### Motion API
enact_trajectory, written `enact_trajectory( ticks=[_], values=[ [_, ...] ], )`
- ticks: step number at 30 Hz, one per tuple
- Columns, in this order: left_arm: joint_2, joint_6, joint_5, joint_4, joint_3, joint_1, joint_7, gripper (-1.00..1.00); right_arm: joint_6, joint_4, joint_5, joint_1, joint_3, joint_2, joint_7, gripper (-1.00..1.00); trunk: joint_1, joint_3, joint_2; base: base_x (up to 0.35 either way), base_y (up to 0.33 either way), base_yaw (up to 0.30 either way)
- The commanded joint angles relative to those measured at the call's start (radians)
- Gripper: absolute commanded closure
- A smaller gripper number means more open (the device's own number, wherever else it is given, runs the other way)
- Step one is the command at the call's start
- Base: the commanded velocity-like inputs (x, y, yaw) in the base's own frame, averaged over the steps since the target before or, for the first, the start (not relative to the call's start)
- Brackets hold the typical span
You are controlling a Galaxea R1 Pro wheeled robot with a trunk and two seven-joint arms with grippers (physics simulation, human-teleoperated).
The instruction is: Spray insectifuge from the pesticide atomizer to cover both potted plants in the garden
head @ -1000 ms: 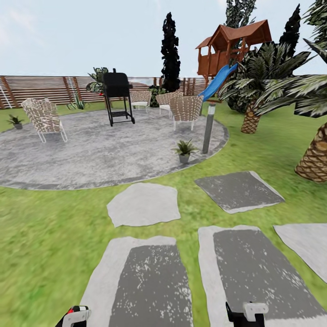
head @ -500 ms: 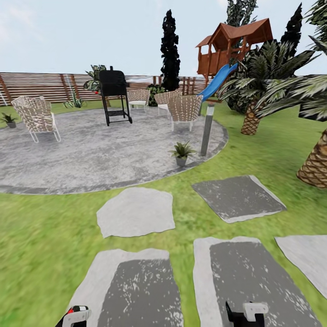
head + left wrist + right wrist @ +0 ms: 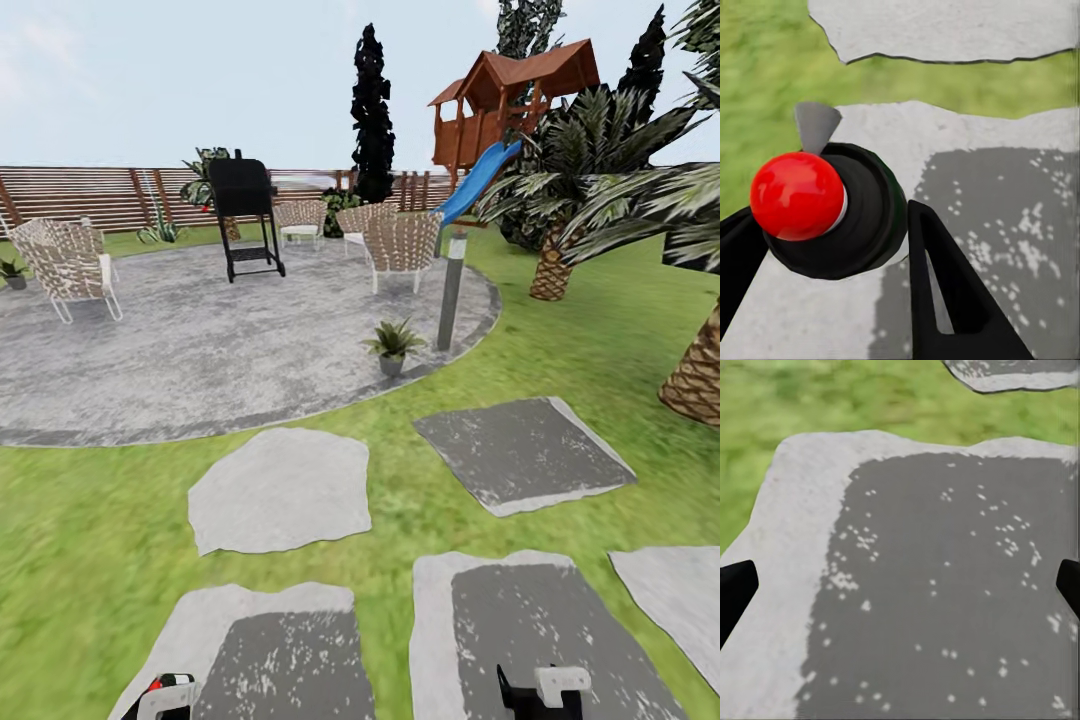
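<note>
Already the left tool (image 3: pixel 832 247) has the pesticide atomizer (image 3: pixel 832 210) in hand: in the left wrist view its two black fingers sit closed against the sides of the dark round top with the red knob. So the picking-up looks done, and the spraying is all left to do, by my judgement. The right tool (image 3: pixel 900 585) is spread wide with nothing between its fingers, hanging over a stepping stone (image 3: pixel 937 585).

One potted plant (image 3: pixel 391 346) stands well ahead of both tools, at the near rim of the grey paved round (image 3: pixel 200 340), just beside a short lamp post (image 3: pixel 450 290). The other potted plant (image 3: pixel 12 272) is far off ahead and to the left tool's side.

Between the tools and the nearer plant lie flat stones and lawn, open going. A scaly palm trunk (image 3: pixel 693 375) crowds the right tool's side, and the post is close enough to the plant to mind when reaching in.
</note>
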Motion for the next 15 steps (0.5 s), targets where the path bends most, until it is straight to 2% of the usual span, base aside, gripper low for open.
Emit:
enact_trajectory(
  ticks=[1, 15],
  values=[
    [0.000, -0.004, 0.001, 0.001, 0.000, -0.001, 0.001, 1.00, -0.002, 0.001, 0.000, 0.000, 0.000, 0.000, 0.000, -1.00, 0.000, -0.001, 0.000, 0.289, -0.172, 0.000],
    [0.000, -0.003, 0.000, 0.001, 0.000, -0.001, 0.001, 1.00, -0.002, 0.001, 0.000, 0.000, 0.000, 0.000, 0.000, -1.00, 0.000, -0.001, 0.000, 0.290, -0.172, 0.000]
  ],
)
